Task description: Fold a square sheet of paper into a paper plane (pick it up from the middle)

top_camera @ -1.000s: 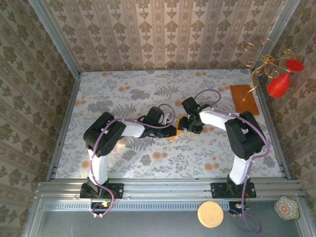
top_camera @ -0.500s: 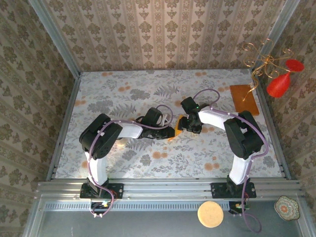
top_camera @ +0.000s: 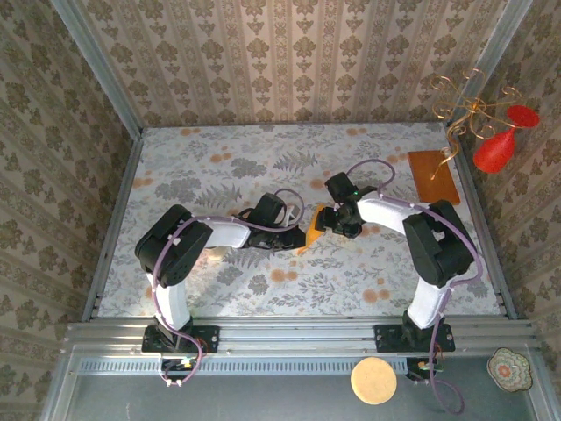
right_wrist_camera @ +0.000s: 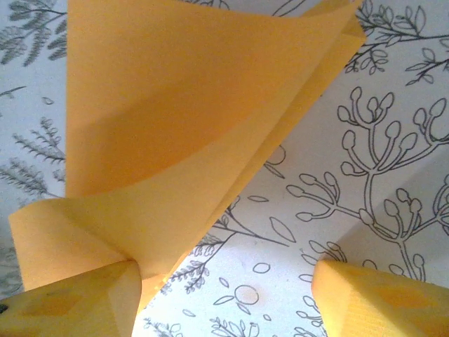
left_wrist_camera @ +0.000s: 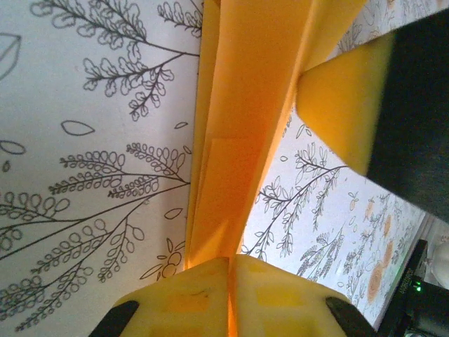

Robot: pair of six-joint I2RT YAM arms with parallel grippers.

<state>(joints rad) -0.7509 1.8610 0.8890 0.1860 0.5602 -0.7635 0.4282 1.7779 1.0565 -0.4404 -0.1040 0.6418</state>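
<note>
Left gripper (left_wrist_camera: 229, 265) has its jaws clamped on the folded sheet of paper (left_wrist_camera: 238, 140), held mid-bench (top_camera: 219, 167). Right gripper (right_wrist_camera: 224, 288) shows jaws apart, with the paper's loose flap just beside one finger.

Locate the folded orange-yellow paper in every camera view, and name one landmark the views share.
Top external: the folded orange-yellow paper is mid-table, between the tips of the two arms.
Left wrist: it runs as a long strip from top centre down into the shut left gripper.
Right wrist: it is at upper left, a curled flap reaching one finger of the open right gripper.
Shared landmark: the floral table cover beneath the paper.
</note>
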